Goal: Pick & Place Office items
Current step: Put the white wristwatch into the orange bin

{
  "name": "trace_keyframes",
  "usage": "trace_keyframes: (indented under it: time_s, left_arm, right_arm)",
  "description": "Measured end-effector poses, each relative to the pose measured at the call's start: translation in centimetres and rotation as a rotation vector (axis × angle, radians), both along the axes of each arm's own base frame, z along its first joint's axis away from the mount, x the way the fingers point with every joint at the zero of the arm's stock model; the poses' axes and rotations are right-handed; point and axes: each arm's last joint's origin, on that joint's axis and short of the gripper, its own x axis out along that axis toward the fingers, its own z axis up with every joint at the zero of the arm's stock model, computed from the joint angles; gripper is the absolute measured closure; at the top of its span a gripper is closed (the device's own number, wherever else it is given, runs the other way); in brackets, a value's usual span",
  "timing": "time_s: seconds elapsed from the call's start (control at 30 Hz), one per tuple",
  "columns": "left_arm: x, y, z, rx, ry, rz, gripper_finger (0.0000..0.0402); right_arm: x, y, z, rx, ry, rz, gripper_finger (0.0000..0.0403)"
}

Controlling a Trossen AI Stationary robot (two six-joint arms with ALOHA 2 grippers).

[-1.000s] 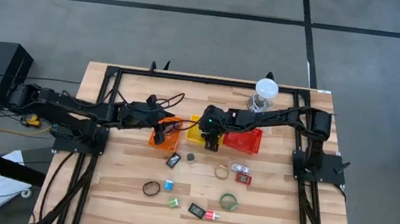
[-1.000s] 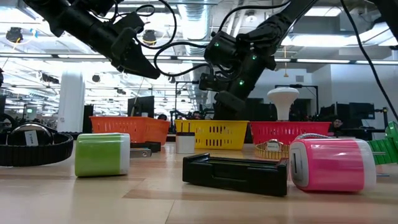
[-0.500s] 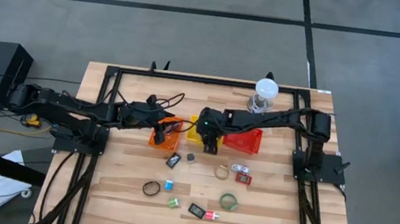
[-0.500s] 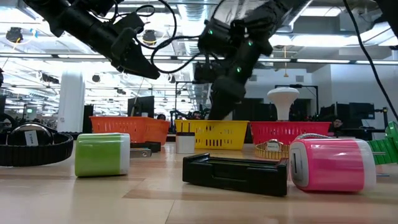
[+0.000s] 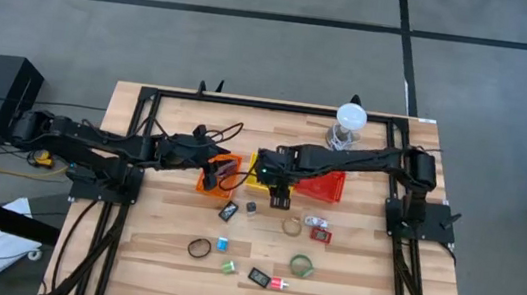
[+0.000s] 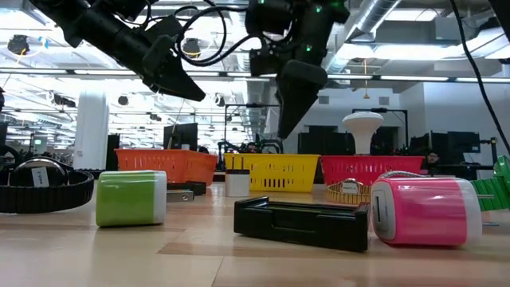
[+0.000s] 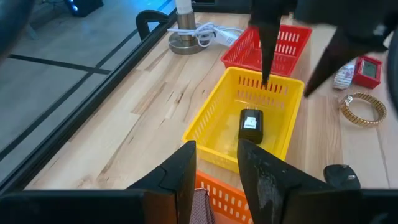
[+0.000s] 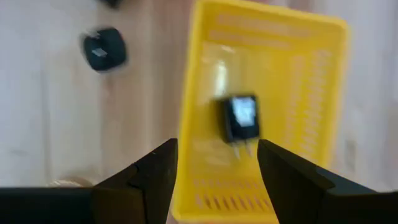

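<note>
Raised since a second ago, the right gripper now hangs with jaws spread and empty above the near rim of the yellow basket, one of three baskets beside an orange and a red. One small black piece lies inside the yellow basket, directly beneath and just beyond the parted fingers. Another black piece sits on the table just outside. The left gripper hovers over the orange basket, fingers narrowly apart, holding nothing visible.
</note>
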Motion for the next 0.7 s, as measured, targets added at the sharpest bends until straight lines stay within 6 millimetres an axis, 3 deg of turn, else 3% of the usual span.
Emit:
trace_keyframes:
  time_s: [0.4, 0.5, 0.7]
  left_arm:
    - [0.0, 0.0, 0.0, -0.002, -0.001, 0.002, 0.0289]
    - [0.0, 0.0, 0.0, -0.002, -0.001, 0.002, 0.0289]
    - [0.0, 0.0, 0.0, -0.002, -0.001, 0.002, 0.0289]
  right_arm:
    - [-4.8, 5.7, 4.4, 0.007, -0.063, 0.030, 0.0191]
    - [-6.2, 7.1, 4.6, 0.029, -0.111, 0.042, 0.0191]
    - [-9.2, 8.4, 3.1, 0.069, -0.149, 0.021, 0.0191]
